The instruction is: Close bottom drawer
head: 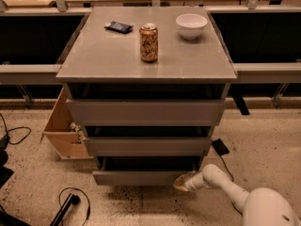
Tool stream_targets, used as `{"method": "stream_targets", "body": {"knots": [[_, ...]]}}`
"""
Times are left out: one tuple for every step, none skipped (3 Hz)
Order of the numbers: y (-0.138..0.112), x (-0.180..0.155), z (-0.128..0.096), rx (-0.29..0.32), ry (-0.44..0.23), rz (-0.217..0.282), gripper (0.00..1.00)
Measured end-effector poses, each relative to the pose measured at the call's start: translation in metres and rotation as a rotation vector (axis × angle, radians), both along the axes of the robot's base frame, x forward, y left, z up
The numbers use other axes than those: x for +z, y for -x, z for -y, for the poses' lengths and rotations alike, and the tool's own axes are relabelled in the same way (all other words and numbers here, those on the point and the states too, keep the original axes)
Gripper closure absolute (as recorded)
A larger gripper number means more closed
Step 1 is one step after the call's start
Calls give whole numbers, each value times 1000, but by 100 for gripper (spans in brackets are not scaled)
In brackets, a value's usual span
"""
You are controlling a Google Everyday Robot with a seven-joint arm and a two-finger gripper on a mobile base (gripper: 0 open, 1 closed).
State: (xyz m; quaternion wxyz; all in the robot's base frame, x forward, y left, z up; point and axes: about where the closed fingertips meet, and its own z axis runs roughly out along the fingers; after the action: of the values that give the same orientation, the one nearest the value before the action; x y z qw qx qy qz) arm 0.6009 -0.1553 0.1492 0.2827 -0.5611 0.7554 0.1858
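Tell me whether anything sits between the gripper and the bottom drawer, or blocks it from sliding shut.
Nothing visible does. The gripper is at the front of the bottom drawer, at its right end; the wooden box stands off to the left.

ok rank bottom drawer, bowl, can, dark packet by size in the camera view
1. bottom drawer
2. can and bowl, too alike to rank
3. dark packet
The gripper sits at the drawer front's right end.
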Motion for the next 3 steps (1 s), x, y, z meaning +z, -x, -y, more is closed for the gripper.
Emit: {"method": "stream_targets", "body": {"knots": [[-13,3,4,-23,4,13,100],[-16,3,6,-33,6,16,100],[-25,3,9,-55,8,20,100]]}}
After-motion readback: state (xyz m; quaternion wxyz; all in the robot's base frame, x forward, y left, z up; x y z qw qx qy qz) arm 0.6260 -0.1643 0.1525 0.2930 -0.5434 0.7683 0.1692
